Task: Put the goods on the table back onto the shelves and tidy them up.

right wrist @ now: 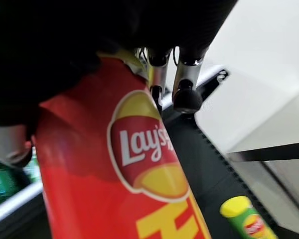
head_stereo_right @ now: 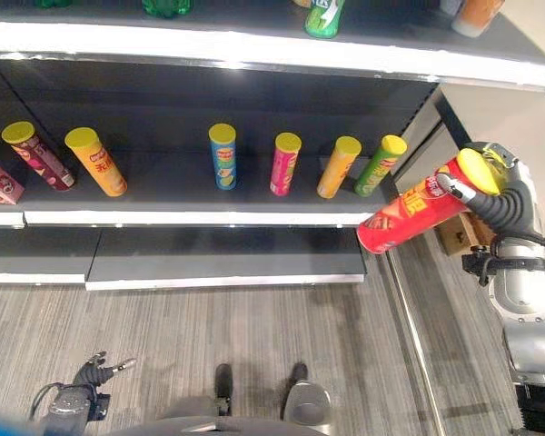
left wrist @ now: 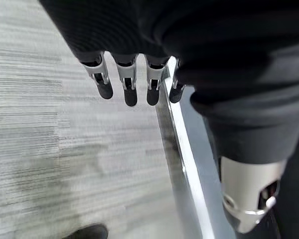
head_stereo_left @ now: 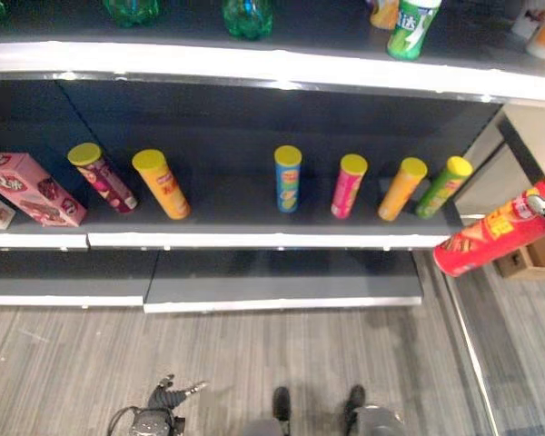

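Note:
My right hand (head_stereo_right: 496, 198) is shut on a red chip can with a yellow lid (head_stereo_right: 418, 211), held tilted in the air just right of the middle shelf (head_stereo_right: 191, 218). The same red can (right wrist: 124, 189) shows close up in the right wrist view, with the fingers (right wrist: 185, 94) curled over it. On that shelf stand several chip cans: maroon (head_stereo_left: 103, 178), orange (head_stereo_left: 162, 184), blue (head_stereo_left: 288, 179), pink (head_stereo_left: 349, 185), orange (head_stereo_left: 402, 189) and green (head_stereo_left: 443, 186). My left hand (left wrist: 127, 82) hangs low over the floor with its fingers straight and nothing in it.
A pink box (head_stereo_left: 32, 188) lies at the shelf's left end. Green bottles (head_stereo_left: 247, 16) and a green-white bottle (head_stereo_left: 412, 27) stand on the upper shelf. A lower shelf board (head_stereo_left: 282, 282) juts out below. A cardboard box (head_stereo_left: 527, 257) sits on the floor at the right.

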You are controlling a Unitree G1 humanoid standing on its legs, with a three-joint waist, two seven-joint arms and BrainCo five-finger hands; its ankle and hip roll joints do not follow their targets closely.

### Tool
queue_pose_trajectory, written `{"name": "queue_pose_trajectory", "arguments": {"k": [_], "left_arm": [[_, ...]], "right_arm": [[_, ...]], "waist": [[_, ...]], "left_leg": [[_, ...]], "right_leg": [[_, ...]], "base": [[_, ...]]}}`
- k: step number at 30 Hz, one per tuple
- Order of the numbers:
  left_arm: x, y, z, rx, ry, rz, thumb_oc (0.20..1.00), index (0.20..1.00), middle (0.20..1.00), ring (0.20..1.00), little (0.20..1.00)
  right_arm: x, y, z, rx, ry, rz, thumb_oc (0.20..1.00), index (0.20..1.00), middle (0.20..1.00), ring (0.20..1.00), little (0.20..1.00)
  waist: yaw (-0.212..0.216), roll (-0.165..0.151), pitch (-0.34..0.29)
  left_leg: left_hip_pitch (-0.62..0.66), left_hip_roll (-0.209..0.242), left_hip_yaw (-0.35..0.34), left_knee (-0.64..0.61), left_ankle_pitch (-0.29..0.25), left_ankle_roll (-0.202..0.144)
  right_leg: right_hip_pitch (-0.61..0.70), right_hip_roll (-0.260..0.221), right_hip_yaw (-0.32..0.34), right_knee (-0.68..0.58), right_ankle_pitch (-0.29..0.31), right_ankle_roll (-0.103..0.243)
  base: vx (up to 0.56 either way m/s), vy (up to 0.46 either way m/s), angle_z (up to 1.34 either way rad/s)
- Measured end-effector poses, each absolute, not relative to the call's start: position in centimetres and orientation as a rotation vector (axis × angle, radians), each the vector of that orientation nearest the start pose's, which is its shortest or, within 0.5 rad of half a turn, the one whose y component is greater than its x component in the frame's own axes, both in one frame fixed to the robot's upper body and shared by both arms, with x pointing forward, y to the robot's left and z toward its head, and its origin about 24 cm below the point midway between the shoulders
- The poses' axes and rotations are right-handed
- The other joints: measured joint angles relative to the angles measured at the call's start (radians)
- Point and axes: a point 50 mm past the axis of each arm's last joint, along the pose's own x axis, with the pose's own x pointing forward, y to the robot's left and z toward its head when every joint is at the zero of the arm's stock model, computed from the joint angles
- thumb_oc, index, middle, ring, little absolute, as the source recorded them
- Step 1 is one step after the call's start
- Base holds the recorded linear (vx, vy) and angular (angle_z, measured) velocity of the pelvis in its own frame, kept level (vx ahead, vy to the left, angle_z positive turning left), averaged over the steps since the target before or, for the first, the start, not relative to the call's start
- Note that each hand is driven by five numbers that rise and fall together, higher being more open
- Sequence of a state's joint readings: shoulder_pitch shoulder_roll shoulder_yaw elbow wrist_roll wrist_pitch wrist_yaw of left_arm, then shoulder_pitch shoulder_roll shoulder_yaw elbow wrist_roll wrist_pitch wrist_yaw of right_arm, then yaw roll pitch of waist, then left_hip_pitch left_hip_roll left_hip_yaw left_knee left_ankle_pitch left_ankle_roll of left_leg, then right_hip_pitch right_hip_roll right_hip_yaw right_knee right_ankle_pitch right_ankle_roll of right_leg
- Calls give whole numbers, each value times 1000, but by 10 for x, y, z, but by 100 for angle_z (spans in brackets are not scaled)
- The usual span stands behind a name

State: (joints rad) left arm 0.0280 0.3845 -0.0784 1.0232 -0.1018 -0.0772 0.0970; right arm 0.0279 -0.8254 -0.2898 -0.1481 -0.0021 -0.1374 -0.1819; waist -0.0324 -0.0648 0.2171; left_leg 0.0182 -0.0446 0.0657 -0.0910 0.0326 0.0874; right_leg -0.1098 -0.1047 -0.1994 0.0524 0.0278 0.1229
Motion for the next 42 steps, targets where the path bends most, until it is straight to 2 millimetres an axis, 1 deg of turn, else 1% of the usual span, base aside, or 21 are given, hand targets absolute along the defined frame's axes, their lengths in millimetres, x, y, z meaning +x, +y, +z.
{"name": "queue_pose_trajectory", "arguments": {"k": [5, 8, 9, 11, 12, 14, 16, 18, 19, 20, 21, 22, 24, 25, 29, 30, 31, 33, 37, 38, 42], "left_arm": [[137, 269, -125, 313, 906, 190, 1000, 1000, 1000, 1000, 1000], [130, 251, -133, 236, 916, 193, 1000, 1000, 1000, 1000, 1000], [129, 250, -133, 190, 913, 232, 1000, 1000, 1000, 1000, 1000], [129, 247, -135, 155, 913, 258, 1000, 1000, 1000, 1000, 1000], [137, 244, -134, 153, 906, 253, 1000, 1000, 1000, 1000, 1000], [120, 250, -139, 169, 958, 261, 1000, 1000, 1000, 1000, 1000], [109, 255, -143, 178, 1005, 283, 1000, 1000, 1000, 1000, 1000], [112, 257, -141, 159, 993, 320, 1000, 1000, 1000, 1000, 1000], [122, 255, -140, 159, 976, 317, 1000, 1000, 1000, 1000, 1000], [126, 253, -139, 155, 963, 313, 1000, 1000, 1000, 1000, 1000], [129, 253, -137, 164, 943, 299, 1000, 1000, 1000, 1000, 1000], [128, 253, -138, 163, 950, 303, 1000, 1000, 1000, 1000, 1000], [126, 250, -139, 192, 958, 268, 1000, 1000, 1000, 1000, 1000], [124, 254, -138, 215, 967, 267, 1000, 1000, 1000, 1000, 1000], [143, 282, -121, 293, 894, 303, 1000, 1000, 1000, 1000, 1000], [143, 289, -118, 315, 893, 317, 1000, 1000, 1000, 1000, 1000], [140, 293, -118, 338, 905, 319, 1000, 1000, 1000, 1000, 1000], [141, 292, -118, 357, 909, 302, 1000, 1000, 1000, 1000, 1000], [142, 285, -120, 361, 910, 270, 1000, 1000, 1000, 1000, 1000], [145, 282, -121, 359, 909, 258, 1000, 1000, 1000, 1000, 1000], [138, 276, -125, 338, 920, 253, 1000, 1000, 1000, 1000, 1000]], "right_arm": [[238, -285, 192, -854, -458, -167, 200, 200, 200, 200, 200], [248, -241, 202, -873, -560, 55, 200, 200, 200, 200, 200], [253, -219, 201, -897, -582, 184, 200, 200, 200, 200, 200], [254, -207, 203, -922, -598, 260, 200, 200, 200, 200, 200], [256, -202, 203, -949, -594, 307, 200, 200, 200, 200, 200], [256, -196, 198, -976, -584, 352, 200, 200, 200, 200, 200], [259, -190, 202, -978, -612, 367, 200, 200, 200, 200, 200], [262, -193, 196, -951, -587, 344, 200, 200, 200, 200, 200], [266, -199, 189, -936, -546, 315, 200, 200, 200, 200, 200], [266, -203, 187, -936, -527, 302, 200, 200, 200, 200, 200], [262, -216, 182, -934, -492, 251, 200, 200, 200, 200, 200], [259, -223, 177, -911, -468, 199, 200, 200, 200, 200, 200], [259, -226, 175, -919, -449, 164, 200, 200, 200, 200, 200], [260, -224, 172, -894, -450, 161, 200, 200, 200, 200, 200], [262, -213, 166, -897, -450, 200, 200, 200, 200, 200, 200], [262, -212, 167, -905, -456, 199, 200, 200, 200, 200, 200], [262, -212, 166, -899, -454, 198, 200, 200, 200, 200, 200], [261, -212, 165, -900, -450, 199, 200, 200, 200, 200, 200], [262, -210, 167, -898, -463, 203, 200, 200, 200, 200, 200], [263, -208, 168, -897, -469, 207, 200, 200, 200, 200, 200], [264, -194, 161, -881, -473, 272, 200, 200, 200, 200, 200]], "waist": [[-37, -1, -3], [-17, 8, 1], [8, -16, 14], [18, -18, 31], [44, -19, 64], [73, -25, 64], [62, -37, 74], [37, -37, 79], [17, -36, 80], [11, -32, 80], [11, -2, 74], [1, 6, 69], [-6, 64, 45], [5, 72, 44], [6, 68, 41], [10, 68, 38], [9, 69, 37], [5, 71, 36], [4, 63, 29], [2, 62, 29], [8, 31, 8]], "left_leg": [[-17, -12, -76, -2, 8, -44], [18, 18, -78, -6, -10, -80], [-61, 7, -79, 156, -23, -112], [-198, -11, -77, 398, -41, -140], [-305, 13, -47, 578, -57, -179], [-304, 77, -23, 489, -66, -191], [-228, 147, -93, 209, -45, -174], [-168, 260, -159, 35, -16, -187], [-164, 327, -148, -9, -17, -189], [-159, 318, -128, -9, -17, -188], [-138, 265, -92, 13, -18, -190], [-130, 225, -62, 24, -18, -189], [-97, 139, -49, -9, 19, -135], [-84, 119, -51, -8, 66, -131], [-66, 22, -9, -1, 46, -76], [-65, 5, 4, -2, 34, -53], [-50, -9, 3, -1, 23, -33], [-49, -16, -10, -1, 20, -29], [-41, -26, -22, -2, 21, -27], [-42, -27, -26, -2, 22, -26], [-46, -55, -30, -8, 7, -11]], "right_leg": [[65, 73, 27, -154, 77, -53], [104, 101, 24, -157, 57, -88], [107, 107, 33, -153, 35, -105], [112, 105, 16, -151, 27, -142], [132, 89, -16, -157, 24, -175], [137, 98, -24, -157, 9, -182], [127, 103, -10, -156, 8, -184], [131, 123, -9, -151, 1, -167], [132, 117, -11, -151, -6, -154], [138, 102, -8, -151, -2, -152], [158, 78, -4, -150, -10, -121], [175, 55, -13, -150, -21, -101], [182, 35, 9, -149, -19, -80], [182, 16, 24, -140, -22, -67], [125, -94, -6, -34, -13, -64], [101, -119, -23, 23, 12, -43], [55, -147, -52, 119, -5, -34], [13, -127, -16, 167, -53, -15], [-14, -71, 27, 38, -58, -2], [-12, -47, 72, -27, -56, -3], [15, -25, 126, -156, 32, -5]], "base": [[58, -74, 41], [109, -137, 21], [61, -122, 57], [136, -20, 97], [210, 61, 87], [192, 81, 24], [249, 195, -17], [285, 336, -2], [417, 617, -1], [531, 868, -15], [500, 913, -8], [327, 733, -7], [151, 508, -30], [121, 485, -60], [105, 405, -27], [80, 335, -8], [80, 274, -4], [51, 130, 8], [-5, 23, 8], [-9, -17, 12], [88, -124, 13]]}}
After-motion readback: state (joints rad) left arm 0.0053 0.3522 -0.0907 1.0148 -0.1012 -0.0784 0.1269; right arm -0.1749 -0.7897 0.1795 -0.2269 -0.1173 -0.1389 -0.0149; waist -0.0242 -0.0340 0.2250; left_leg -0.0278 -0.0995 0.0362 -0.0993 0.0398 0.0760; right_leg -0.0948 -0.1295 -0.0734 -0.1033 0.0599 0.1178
